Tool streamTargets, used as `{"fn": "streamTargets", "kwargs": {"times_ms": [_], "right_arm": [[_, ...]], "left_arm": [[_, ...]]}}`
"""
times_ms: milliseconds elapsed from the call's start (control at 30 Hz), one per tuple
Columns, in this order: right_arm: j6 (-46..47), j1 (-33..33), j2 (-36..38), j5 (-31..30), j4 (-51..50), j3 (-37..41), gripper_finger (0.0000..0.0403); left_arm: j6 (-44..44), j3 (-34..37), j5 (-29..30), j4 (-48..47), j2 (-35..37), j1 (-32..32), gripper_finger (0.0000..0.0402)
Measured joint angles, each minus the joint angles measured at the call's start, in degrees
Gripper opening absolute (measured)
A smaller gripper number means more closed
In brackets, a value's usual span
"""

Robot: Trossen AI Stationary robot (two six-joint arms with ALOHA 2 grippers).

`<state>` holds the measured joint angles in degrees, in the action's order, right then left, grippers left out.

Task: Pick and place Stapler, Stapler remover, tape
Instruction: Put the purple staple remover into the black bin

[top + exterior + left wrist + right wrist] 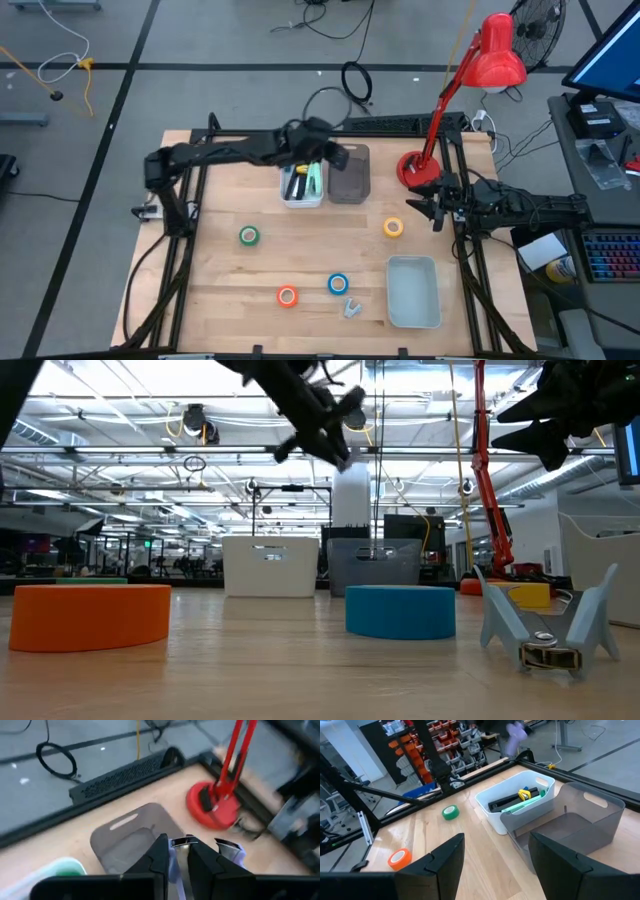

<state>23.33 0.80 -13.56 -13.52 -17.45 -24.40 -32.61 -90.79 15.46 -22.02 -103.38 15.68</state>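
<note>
Left gripper (335, 157) is clamped on a pale lilac stapler remover (182, 854) above the grey bin (349, 176), looks ready to drop it in. Right gripper (432, 208) waits open beside that bin. Yellow tape (393, 227) sits nearest it, green (248, 235), blue (338, 284) and orange (287, 295) farther.

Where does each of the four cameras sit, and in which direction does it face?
High view: above the table, facing straight down; both arms show, left gripper over the grey bin, right gripper by the red lamp.
Low view: at table-top height, facing level past blue tape and staple remover; arms enter from above.
Left wrist view: on the left wrist, facing the grey bin; its jaws grip a staple remover.
Right wrist view: on the right wrist, facing the white bin; open jaws show.
Both wrist views share the grey bin.
</note>
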Motion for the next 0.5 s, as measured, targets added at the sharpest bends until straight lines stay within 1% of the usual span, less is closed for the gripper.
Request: {"fn": "streamTargets", "kwargs": {"times_ms": [100, 133, 267, 400, 500], "right_arm": [[0.0, 0.0, 0.0, 0.0, 0.0, 0.0, 0.0212], [0.0, 0.0, 0.0, 0.0, 0.0, 0.0, 0.0212], [0.0, 0.0, 0.0, 0.0, 0.0, 0.0, 0.0212], [0.0, 0.0, 0.0, 0.0, 0.0, 0.0, 0.0212], [0.0, 0.0, 0.0, -0.1, 0.0, 0.0, 0.0212]], "left_arm": [[7.8, -5.3, -2.8, -1.6, -5.8, 1.4, 0.0043], [9.8, -7.0, -3.3, -3.4, -7.6, 1.8, 0.0043], [16.2, -13.8, -3.7, -10.0, -14.7, 2.7, 0.0043], [20.5, -17.3, -3.8, -12.2, -19.5, 2.8, 0.0043], [22.1, -17.8, -3.6, -12.3, -21.7, 2.3, 0.0043]]}}
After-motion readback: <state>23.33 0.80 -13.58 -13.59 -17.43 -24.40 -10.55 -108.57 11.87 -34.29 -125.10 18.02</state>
